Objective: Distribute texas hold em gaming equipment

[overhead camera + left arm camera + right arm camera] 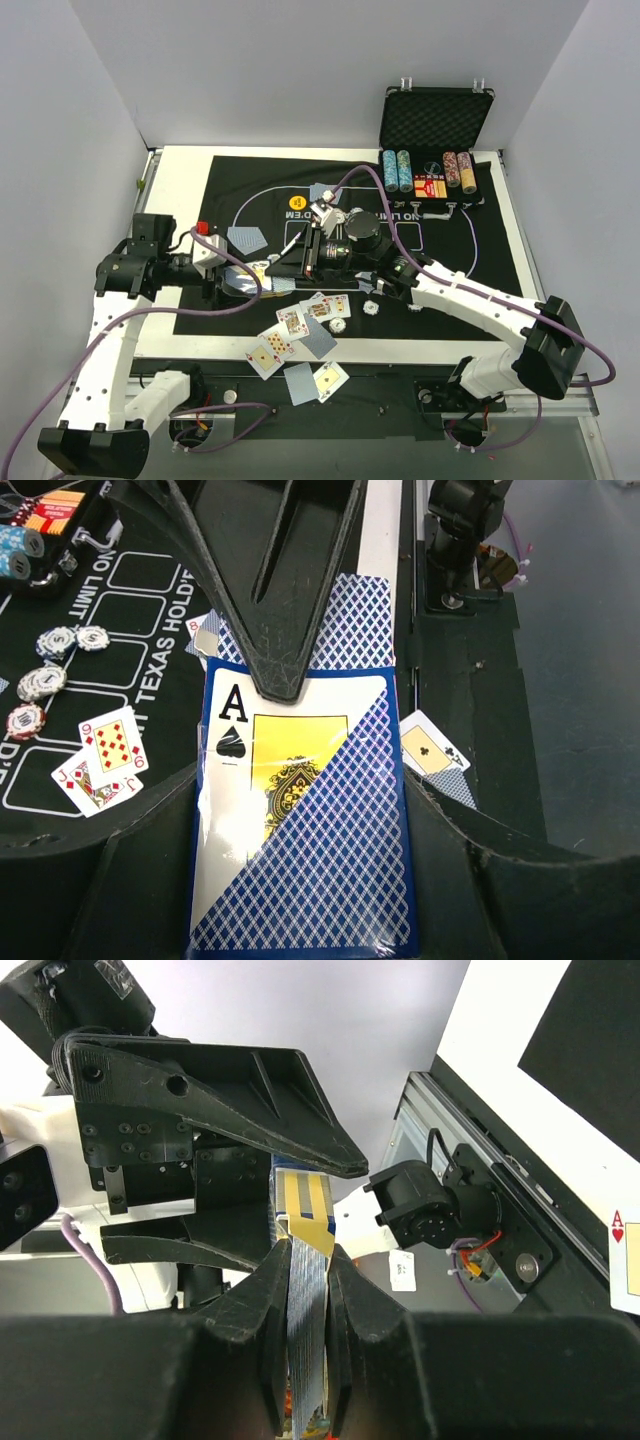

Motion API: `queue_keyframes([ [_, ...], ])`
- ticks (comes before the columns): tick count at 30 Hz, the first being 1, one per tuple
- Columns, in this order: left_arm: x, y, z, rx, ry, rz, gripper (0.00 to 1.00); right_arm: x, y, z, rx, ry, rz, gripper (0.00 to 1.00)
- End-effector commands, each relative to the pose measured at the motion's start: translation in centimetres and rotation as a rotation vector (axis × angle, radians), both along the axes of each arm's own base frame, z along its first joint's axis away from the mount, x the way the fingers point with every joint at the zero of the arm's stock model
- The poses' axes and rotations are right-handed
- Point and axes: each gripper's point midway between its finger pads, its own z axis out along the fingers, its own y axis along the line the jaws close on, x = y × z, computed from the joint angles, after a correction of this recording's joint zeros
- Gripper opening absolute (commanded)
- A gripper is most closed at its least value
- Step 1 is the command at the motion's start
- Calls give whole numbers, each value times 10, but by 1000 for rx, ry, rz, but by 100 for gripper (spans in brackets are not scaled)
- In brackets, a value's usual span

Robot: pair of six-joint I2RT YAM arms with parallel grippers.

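Between the right gripper's (306, 1270) fingers (262, 1310), which press flat against both broad faces, stands the deck of playing cards (305, 1210), seen edge-on. The left gripper (300, 830) clamps the same deck across its width, one finger on each long edge, ace of spades uppermost. The deck's long axis thus runs straight from one gripper to the other, left at one end and right at the other, with the right's upper fingertip resting on the face just above the ace. Any drawing of cards off the pack would presumably go along this axis. Outward lie loose cards (300, 322) on the felt mat (500, 250), scattered poker chips (48, 675), and stacked chips (398, 170) in the open case (437, 118).
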Motion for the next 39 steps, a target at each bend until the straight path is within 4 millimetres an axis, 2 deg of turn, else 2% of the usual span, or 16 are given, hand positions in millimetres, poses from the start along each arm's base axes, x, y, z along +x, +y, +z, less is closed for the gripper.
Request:
queue_keyframes([
  [1, -14, 7, -11, 72, 5, -27, 26, -2, -4, 33, 64, -78, 16, 2],
  [3, -16, 6, -13, 72, 9, -38, 22, -1, -3, 35, 72, -78, 12, 3],
  [6, -18, 2, -14, 52, 13, -59, 7, -1, -3, 37, 86, -78, 11, 9],
  [8, -15, 0, -13, 34, 11, -53, 2, 0, -3, 36, 86, -74, 4, 19],
  [9, -16, 0, -13, 25, 35, -40, 0, 0, -5, 34, 84, -73, -2, 27],
  [11, -12, -1, -10, 12, 33, -19, 0, 2, -8, 31, 79, -74, -10, 39],
  [13, -9, -1, -6, 1, 27, 5, 0, 4, -11, 28, 74, -74, -19, 46],
  [16, 2, -2, -2, -15, -12, 40, 0, 12, -21, 23, 72, -73, -52, 48],
  [18, 3, -2, -1, -20, -10, 56, 0, 13, -28, 23, 76, -79, -67, 48],
  [21, 4, -2, 0, -21, -2, 58, 0, 13, -33, 11, 54, -72, -73, 45],
  [29, 7, -4, 3, -37, 19, 46, 0, 9, -29, 2, -13, -85, -23, 45],
  [31, 8, -4, 3, -36, 21, 51, 0, 8, -26, -3, -46, -89, -10, 44],
  [34, 8, -4, 4, -36, 20, 49, 0, 4, -27, -23, -149, -83, 10, 43],
  [39, 8, -5, 4, -37, 23, 47, 0, 6, -26, -28, -180, -101, 20, 43],
])
